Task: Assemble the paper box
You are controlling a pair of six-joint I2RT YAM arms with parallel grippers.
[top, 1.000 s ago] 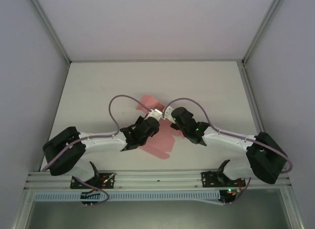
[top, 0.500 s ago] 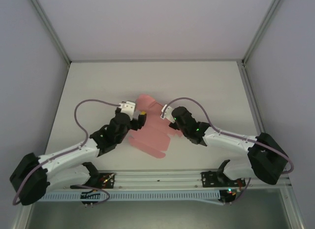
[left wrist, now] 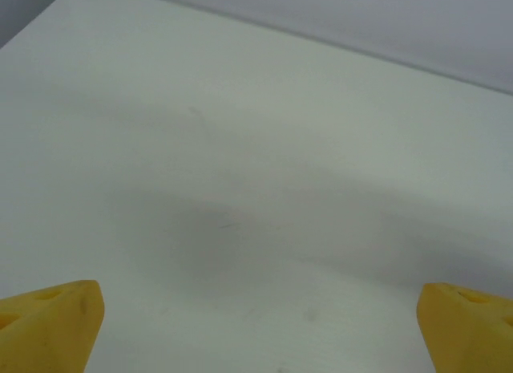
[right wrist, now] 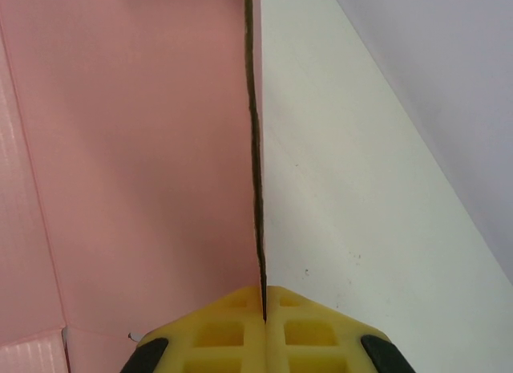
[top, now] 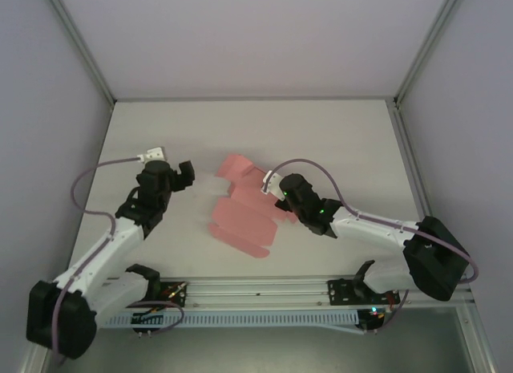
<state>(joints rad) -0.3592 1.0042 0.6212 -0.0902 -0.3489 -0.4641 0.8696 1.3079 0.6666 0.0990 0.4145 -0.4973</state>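
Mid-table [top: 337, 140] the paper box [top: 244, 220] lay as a mostly flat pink sheet, right gripper [right wrist: 263, 309] clamped on one raised flap edge, left gripper [top: 186, 174] spread wide and holding nothing, well left of it; light, floppy, crease-prone card, best pinched near a fold line.
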